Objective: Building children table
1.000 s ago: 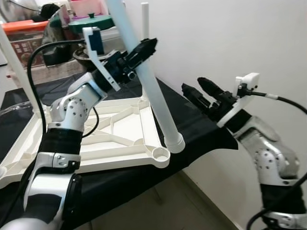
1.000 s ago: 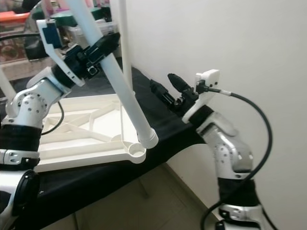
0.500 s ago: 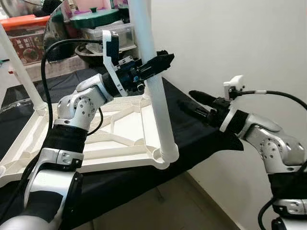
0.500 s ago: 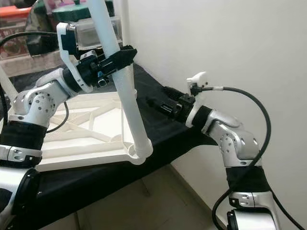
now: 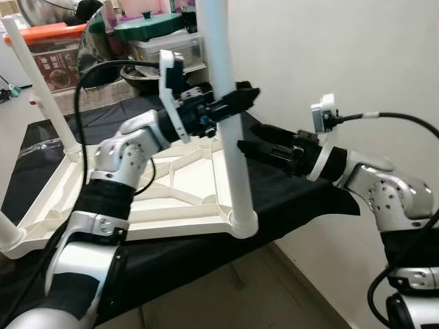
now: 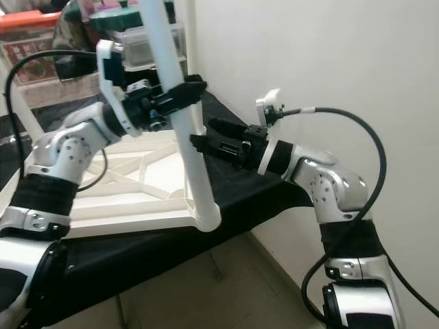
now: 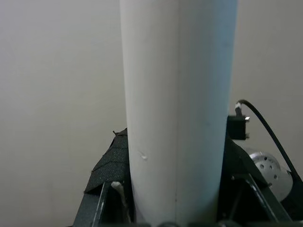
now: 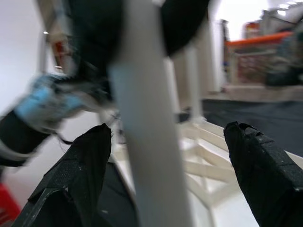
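An upturned white table top lies on a black cloth. A white leg stands upright with its lower end in the near right corner socket. My left gripper is shut on this leg at mid height; the leg looms close in the left wrist view. My right gripper reaches in from the right, open, just below the left one. In the right wrist view its fingers straddle the leg without touching.
Other white legs stand at the far left corner and the near left corner. Boxes and a green-lidded pot crowd the back. A white wall runs close on the right; bare floor lies below the cloth's edge.
The leg swung from tilted to upright and its end dropped into the corner socket. My right gripper moved left until its fingers straddled the leg. The head view shifted too.
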Robot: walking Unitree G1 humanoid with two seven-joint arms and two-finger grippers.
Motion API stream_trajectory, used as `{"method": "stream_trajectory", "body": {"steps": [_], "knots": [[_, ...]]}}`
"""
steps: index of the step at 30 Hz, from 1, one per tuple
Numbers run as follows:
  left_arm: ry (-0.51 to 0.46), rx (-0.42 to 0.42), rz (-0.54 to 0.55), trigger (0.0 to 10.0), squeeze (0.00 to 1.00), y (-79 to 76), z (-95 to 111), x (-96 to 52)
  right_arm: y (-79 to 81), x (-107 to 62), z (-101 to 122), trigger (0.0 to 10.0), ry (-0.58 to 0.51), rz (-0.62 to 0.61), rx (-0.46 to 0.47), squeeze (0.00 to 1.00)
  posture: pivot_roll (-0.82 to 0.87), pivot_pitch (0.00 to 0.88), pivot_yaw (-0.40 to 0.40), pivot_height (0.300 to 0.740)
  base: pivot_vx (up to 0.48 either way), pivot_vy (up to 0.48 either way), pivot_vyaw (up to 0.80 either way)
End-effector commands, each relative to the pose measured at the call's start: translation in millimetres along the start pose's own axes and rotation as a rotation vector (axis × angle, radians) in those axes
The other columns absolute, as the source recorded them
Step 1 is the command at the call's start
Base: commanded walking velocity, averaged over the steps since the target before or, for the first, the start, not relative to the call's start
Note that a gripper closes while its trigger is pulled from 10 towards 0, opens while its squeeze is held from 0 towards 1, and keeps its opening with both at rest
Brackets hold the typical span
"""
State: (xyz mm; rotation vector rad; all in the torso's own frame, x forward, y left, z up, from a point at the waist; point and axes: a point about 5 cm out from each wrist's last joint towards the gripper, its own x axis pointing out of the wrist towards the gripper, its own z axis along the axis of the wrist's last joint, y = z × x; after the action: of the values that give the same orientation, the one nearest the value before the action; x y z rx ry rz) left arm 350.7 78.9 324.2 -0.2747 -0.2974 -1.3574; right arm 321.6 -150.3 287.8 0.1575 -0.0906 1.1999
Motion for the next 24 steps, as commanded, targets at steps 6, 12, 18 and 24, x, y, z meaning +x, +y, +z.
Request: {"method": "stream_trajectory", "body": {"steps": [6, 12, 18, 24], "knots": [[0.002, 0.030, 0.001, 10.0, 0.00, 3.0, 6.5, 3.7, 5.6, 9.2, -3.1, 10.0, 0.042, 0.050, -0.013, 0.00, 0.01, 0.000, 0.026, 0.740, 0.000, 0.000, 0.00], [-0.008, 0.041, -0.001, 10.0, 0.00, 5.0, 8.4, 9.0, 5.0, 17.3, -17.1, 10.0, 0.146, 0.031, -0.044, 0.00, 0.00, 0.000, 0.030, 0.740, 0.000, 0.000, 0.00], [-0.009, 0.039, -0.006, 10.0, 0.00, 5.3, 7.1, 13.8, 0.0, 26.5, -22.3, 10.0, 0.180, -0.014, -0.043, 0.00, 0.01, 0.000, 0.031, 0.740, 0.000, 0.000, 0.00], [-0.010, 0.043, -0.005, 10.0, 0.00, 6.2, 7.8, 15.0, -2.5, 33.2, -24.1, 10.0, 0.195, -0.032, -0.049, 0.00, 0.00, 0.000, 0.032, 0.740, 0.000, 0.000, 0.00]]}}
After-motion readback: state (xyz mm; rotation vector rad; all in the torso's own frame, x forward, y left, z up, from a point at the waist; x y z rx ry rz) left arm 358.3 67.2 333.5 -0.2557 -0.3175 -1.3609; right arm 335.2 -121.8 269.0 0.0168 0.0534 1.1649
